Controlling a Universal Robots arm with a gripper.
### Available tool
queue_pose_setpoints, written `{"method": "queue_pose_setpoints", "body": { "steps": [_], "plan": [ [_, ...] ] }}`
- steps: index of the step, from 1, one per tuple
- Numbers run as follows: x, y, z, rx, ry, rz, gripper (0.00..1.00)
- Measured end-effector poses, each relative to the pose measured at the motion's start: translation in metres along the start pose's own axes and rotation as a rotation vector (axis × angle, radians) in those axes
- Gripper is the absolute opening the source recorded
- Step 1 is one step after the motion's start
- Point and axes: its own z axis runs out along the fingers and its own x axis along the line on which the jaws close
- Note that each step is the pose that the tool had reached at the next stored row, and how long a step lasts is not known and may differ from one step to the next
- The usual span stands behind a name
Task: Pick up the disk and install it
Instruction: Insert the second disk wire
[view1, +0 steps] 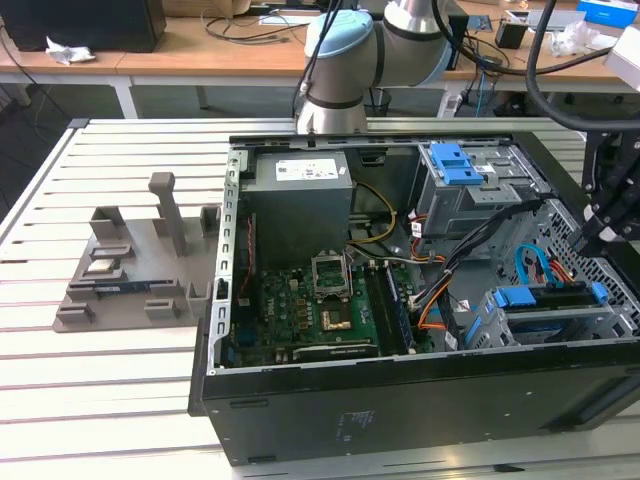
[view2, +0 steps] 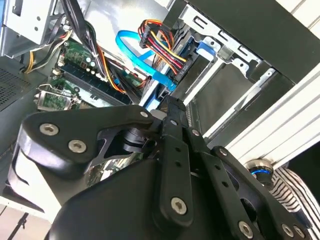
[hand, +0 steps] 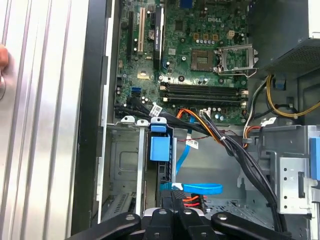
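The disk (view1: 545, 297) stands on edge in its blue carrier, inside the grey drive cage at the open computer case's corner on the exterior view's right. In the first wrist view the carrier's blue tab (hand: 160, 148) sits at the cage mouth. My gripper (view1: 585, 240) hangs just above the disk's end on the exterior view's right, with a small gap. Both wrist views show the black fingers (hand: 172, 200) pressed together with nothing between them. The gripper (view2: 172, 107) points at the cage and the blue cable.
The case holds a green motherboard (view1: 310, 310), a grey power supply box (view1: 300, 195) and an upper drive cage with a blue latch (view1: 455, 163). A blue data cable (hand: 192, 188) and wire bundles cross beside the fingers. A grey fixture (view1: 140, 260) lies on the slatted table. A striped sleeve (view2: 295, 185) is nearby.
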Motion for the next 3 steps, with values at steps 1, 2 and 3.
{"method": "queue_pose_setpoints", "body": {
  "steps": [1, 2, 3],
  "plan": [
    [0.0000, 0.0000, 0.0000, 0.0000, 0.0000, 0.000, 0.11],
    [0.0000, 0.0000, 0.0000, 0.0001, 0.0000, 0.000, 0.11],
    [0.0000, 0.0000, -0.0001, 0.0000, 0.0000, 0.000, 0.11]
  ]
}}
